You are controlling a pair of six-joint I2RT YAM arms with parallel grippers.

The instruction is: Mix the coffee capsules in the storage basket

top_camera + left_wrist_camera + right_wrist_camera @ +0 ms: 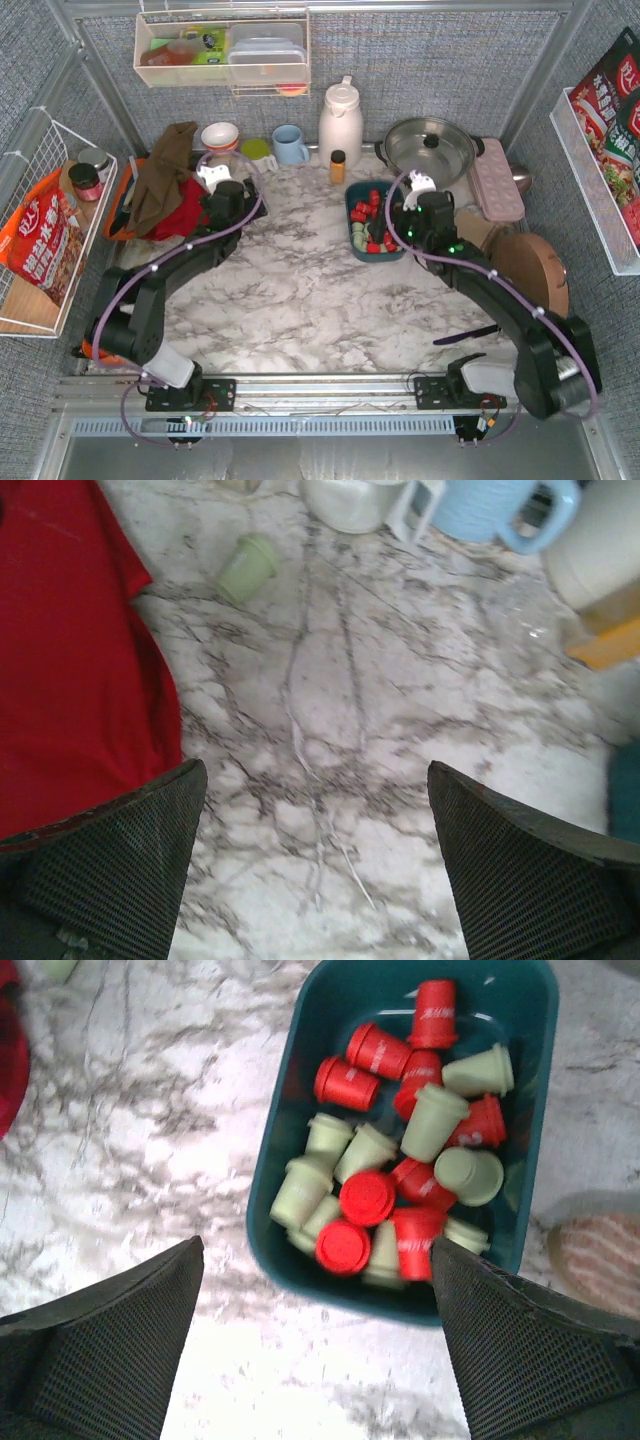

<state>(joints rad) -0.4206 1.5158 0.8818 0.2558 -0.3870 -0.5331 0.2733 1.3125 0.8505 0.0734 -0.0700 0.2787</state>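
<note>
Jaws gape empty on both arms, right arm point(490, 285) hanging over storage basket point(262, 1190) of coffee capsules point(367, 1198).

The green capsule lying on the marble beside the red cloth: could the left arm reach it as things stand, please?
Probably yes. The left gripper is open over bare marble, and the green capsule lies just ahead, apart from the red cloth; nothing stands between them.

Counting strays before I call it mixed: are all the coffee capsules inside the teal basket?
No: one mint green capsule lies on the marble table beside the red cloth, outside the storage basket.
</note>
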